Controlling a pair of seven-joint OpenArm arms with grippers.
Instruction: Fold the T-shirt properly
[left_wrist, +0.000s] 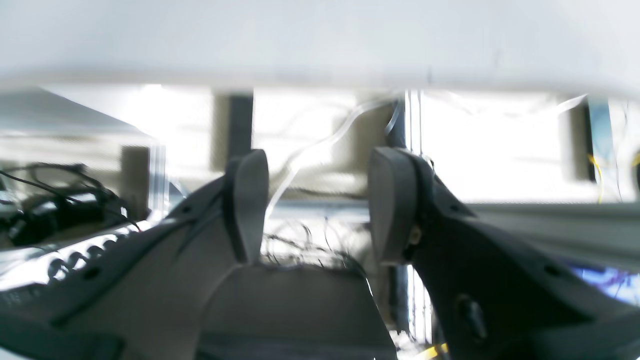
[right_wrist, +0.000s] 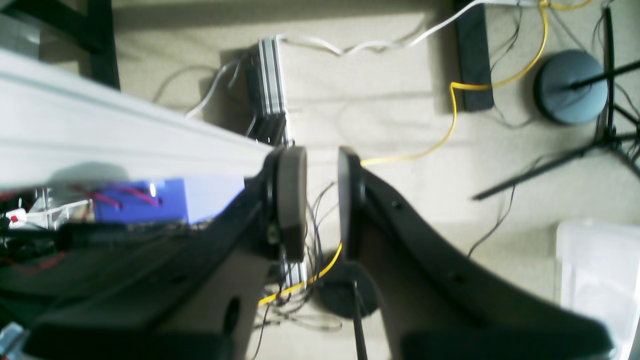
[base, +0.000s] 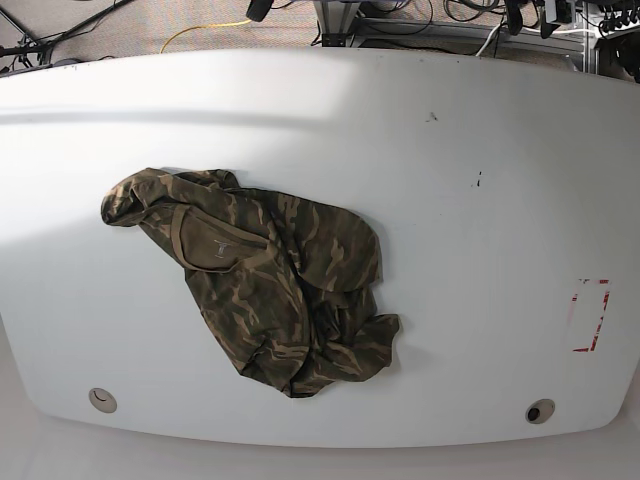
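Crumpled T-shirt (base: 262, 290) at table's (base: 470, 250) nine o'clock; left gripper (left_wrist: 320, 200) and right gripper (right_wrist: 322, 200) parted, empty; folding unstarted, first spread it flat.

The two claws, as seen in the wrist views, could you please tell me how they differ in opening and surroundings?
The left claw stands wider apart than the right claw, whose pads leave only a narrow gap. The left claw faces a white edge, possibly the table, with blurred cables behind; the right claw looks down on carpet with a yellow cable. Both are open and hold nothing; neither view shows the T-shirt.
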